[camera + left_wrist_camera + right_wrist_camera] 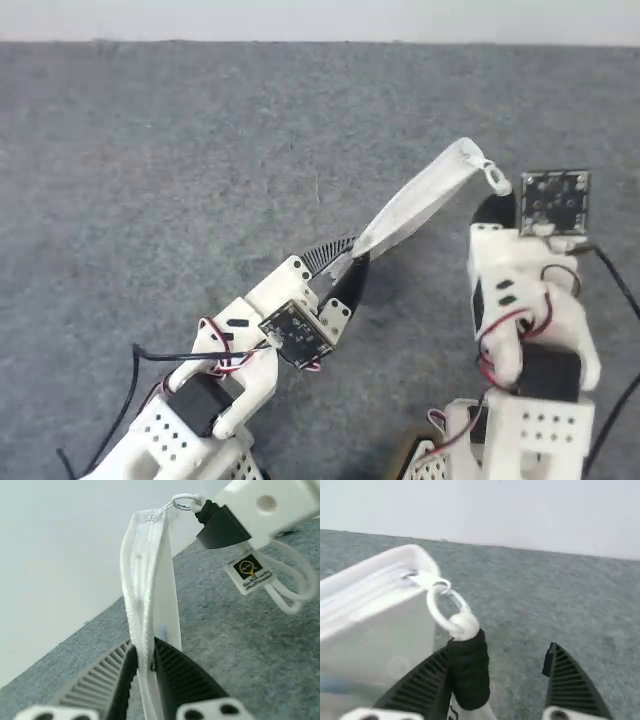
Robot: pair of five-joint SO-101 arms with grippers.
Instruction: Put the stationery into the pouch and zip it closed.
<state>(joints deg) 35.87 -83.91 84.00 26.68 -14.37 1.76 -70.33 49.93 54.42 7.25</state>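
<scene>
A white translucent pouch [420,205] hangs in the air, stretched between the two arms above the grey table. My left gripper [345,262] is shut on its lower end, and the fabric is pinched between the ribbed black fingers [175,672]. The zipper slider sits at the pouch's upper end [370,610], with a metal ring [442,602] and a black pull tab [467,675]. My right gripper [500,655] is open; the tab lies against one finger and the other finger stands well apart. Something faintly blue shows through the pouch wall.
Grey felt-like table [160,160] stretches to the left and behind the arms, ending at a pale wall [300,18]. The right arm's body [530,320] stands close beside the pouch. Loose cables [135,380] trail by the left arm's base.
</scene>
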